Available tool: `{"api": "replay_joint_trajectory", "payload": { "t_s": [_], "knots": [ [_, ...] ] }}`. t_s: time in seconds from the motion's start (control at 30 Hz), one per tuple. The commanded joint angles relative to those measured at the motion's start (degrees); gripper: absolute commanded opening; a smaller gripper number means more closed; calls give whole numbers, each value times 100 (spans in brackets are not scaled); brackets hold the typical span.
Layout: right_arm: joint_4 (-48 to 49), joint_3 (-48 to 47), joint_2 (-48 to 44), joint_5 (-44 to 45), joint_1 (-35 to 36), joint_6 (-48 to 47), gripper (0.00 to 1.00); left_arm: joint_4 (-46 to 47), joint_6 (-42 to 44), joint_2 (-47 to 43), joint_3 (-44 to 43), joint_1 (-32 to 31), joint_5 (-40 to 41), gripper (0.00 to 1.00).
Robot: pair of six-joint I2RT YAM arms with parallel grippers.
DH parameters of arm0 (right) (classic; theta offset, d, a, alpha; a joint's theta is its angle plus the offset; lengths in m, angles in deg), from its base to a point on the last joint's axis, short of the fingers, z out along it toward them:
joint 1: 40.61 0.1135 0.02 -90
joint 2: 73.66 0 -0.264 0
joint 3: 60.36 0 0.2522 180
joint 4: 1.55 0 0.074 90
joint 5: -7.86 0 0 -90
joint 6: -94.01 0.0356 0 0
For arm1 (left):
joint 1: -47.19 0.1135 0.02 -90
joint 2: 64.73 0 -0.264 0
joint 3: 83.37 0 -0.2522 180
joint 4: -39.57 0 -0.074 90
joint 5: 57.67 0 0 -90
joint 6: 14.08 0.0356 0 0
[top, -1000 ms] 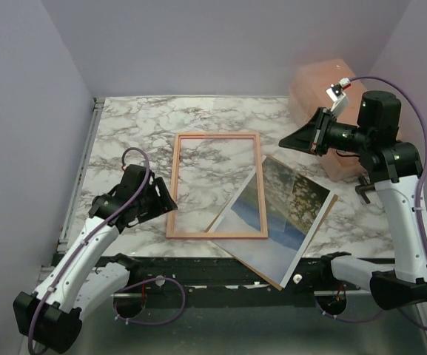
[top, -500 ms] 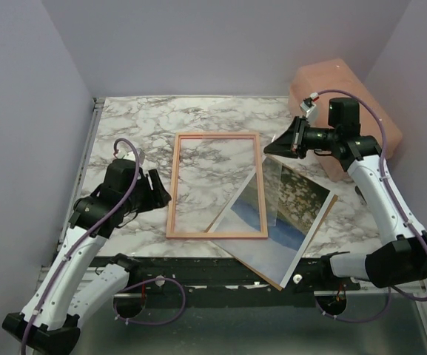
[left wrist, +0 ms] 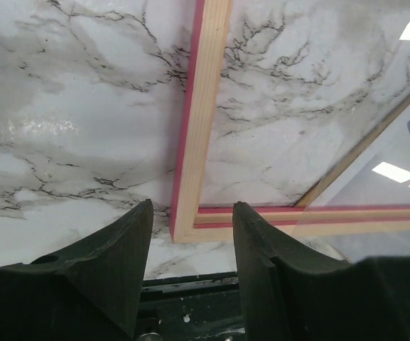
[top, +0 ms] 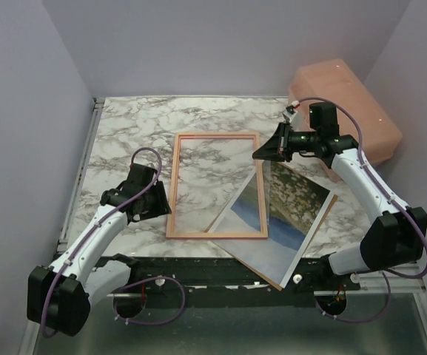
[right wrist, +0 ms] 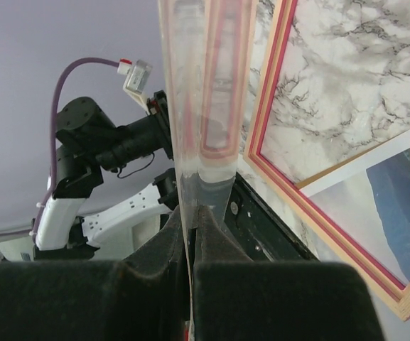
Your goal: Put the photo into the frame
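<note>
The frame [top: 173, 185] lies flat on the marble table, tan back up with pink showing at its edges [left wrist: 201, 128] [right wrist: 267, 92]. The photo [top: 291, 203] [right wrist: 403, 206] lies picture side up at the front right, one corner tucked under the frame's near right corner. My left gripper [top: 160, 203] [left wrist: 190, 209] is open low above the table, just short of the frame's near left corner, with nothing between its fingers. My right gripper [top: 261, 153] [right wrist: 192, 209] hangs over the frame's right rail, shut on the edge of a clear sheet [right wrist: 205, 85] that hangs below it [top: 266, 188].
A brown backing board [top: 311, 237] lies under the photo, its edge showing on the right. A salmon-coloured box [top: 346, 103] stands at the back right. The table's black front rail [top: 220, 270] runs in front of the left fingers. Walls close in on three sides.
My right arm has carried the clear sheet leftward from near the box to the frame's right rail. My left gripper has narrowed somewhat and shifted towards the frame's near left corner.
</note>
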Motion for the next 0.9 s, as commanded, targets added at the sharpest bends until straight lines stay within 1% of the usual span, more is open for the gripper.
{"api": "replay_joint_trajectory", "payload": {
  "t_s": [0.0, 0.2, 0.33, 0.57, 0.7, 0.77, 0.87],
  "knots": [
    [333, 145, 204, -193, 178, 22, 1, 831, -76, 151, 355, 189, -278, 47],
    [501, 275, 425, -121, 375, 71, 1, 1179, -70, 498, 511, 277, -269, 41],
    [638, 306, 558, -72, 490, 144, 1, 1269, -61, 723, 547, 300, -237, 32],
    [911, 412, 837, -71, 571, 218, 1, 1261, -26, 1183, 404, 320, -48, 27],
    [927, 330, 970, -69, 570, 185, 1, 1317, -9, 1452, 338, 322, 4, 23],
    [909, 246, 1030, -68, 566, 172, 1, 1277, 5, 1530, 304, 318, 72, 22],
    [892, 100, 1137, -64, 567, 162, 1, 1325, 18, 1541, 330, 324, 45, 17]
  ]
}}
